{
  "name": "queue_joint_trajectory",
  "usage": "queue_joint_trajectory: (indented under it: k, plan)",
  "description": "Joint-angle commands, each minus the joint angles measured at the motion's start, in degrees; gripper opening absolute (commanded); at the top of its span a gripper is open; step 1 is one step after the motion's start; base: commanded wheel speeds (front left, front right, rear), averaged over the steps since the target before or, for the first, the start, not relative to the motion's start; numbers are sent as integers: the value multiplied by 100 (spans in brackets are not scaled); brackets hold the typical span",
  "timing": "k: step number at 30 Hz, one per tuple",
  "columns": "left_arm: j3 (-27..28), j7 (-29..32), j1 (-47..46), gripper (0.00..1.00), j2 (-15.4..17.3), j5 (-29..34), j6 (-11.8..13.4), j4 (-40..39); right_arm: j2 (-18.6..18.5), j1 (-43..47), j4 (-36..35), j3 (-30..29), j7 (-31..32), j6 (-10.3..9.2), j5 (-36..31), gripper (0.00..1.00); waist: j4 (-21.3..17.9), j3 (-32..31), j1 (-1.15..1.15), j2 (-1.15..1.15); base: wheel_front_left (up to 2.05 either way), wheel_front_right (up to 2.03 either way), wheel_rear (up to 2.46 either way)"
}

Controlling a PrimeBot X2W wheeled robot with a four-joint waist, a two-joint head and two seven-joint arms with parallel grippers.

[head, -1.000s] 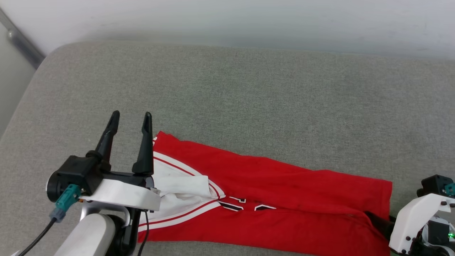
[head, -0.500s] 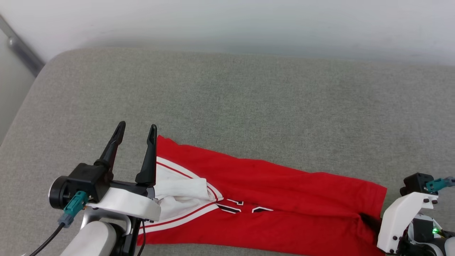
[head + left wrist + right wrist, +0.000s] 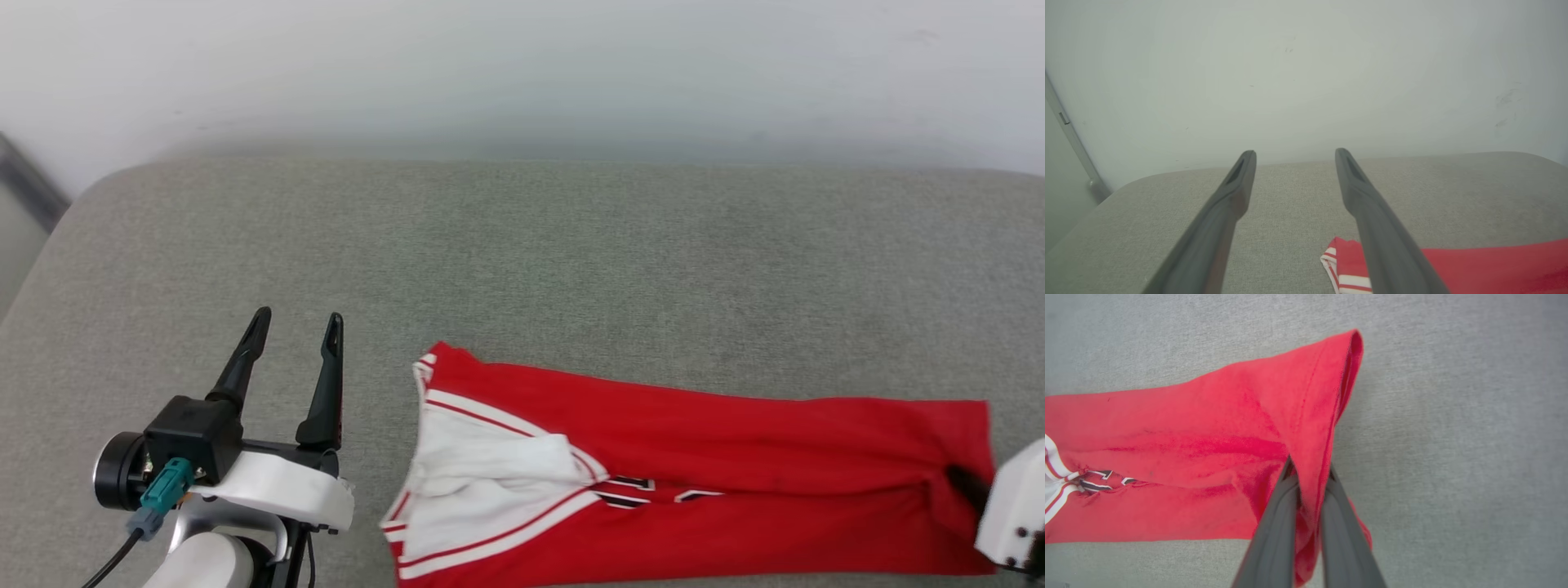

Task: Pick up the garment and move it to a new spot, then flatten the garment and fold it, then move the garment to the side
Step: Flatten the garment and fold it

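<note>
Red garment (image 3: 735, 457) has slid right along the front edge of the grey cushion (image 3: 522, 269) and now lies clear of the left gripper (image 3: 297, 320), whose fingers stand wide and empty. The right gripper (image 3: 1309, 473) pinches its hem tight.

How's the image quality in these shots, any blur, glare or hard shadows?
Head view: even, soft light, no glare; the far wall looks hazy where it meets the grey cushion. Left wrist view: the left hand is blurred close to the lens. Right wrist view: the garment is fairly sharp, with a faint shadow beside its lifted hem; the right hand is soft.
</note>
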Motion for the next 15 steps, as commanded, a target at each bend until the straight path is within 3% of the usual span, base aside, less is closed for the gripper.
queue_joint_trajectory:
  k: [1, 3, 8, 11, 15]
  plan:
    - [14, 5, 47, 100, 30, 29, 51, -33, -21, 24, -56, -225, 42, -4, -101, 0, -60, 0, 0, 0, 0, 0, 0]
    - [26, 8, 88, 100, 30, 7, 83, -57, -45, 28, -101, -536, 94, -4, -270, 0, -115, 6, 0, 0, 0, 0, 0]
    - [86, 0, 132, 100, 70, -29, 137, -127, 305, -142, -219, -1028, 224, -3, -328, 0, -213, 26, 0, 0, 0, 0, 0]
    - [100, 30, 148, 100, 99, -18, 166, -164, 702, -290, -198, -1250, 519, -3, 149, 0, -227, 19, 0, 0, 0, 0, 0]
    - [78, 81, 152, 100, 129, -23, 176, -196, 916, -245, -177, -1234, 888, -2, 603, 0, -189, -9, 0, 0, 0, 0, 0]
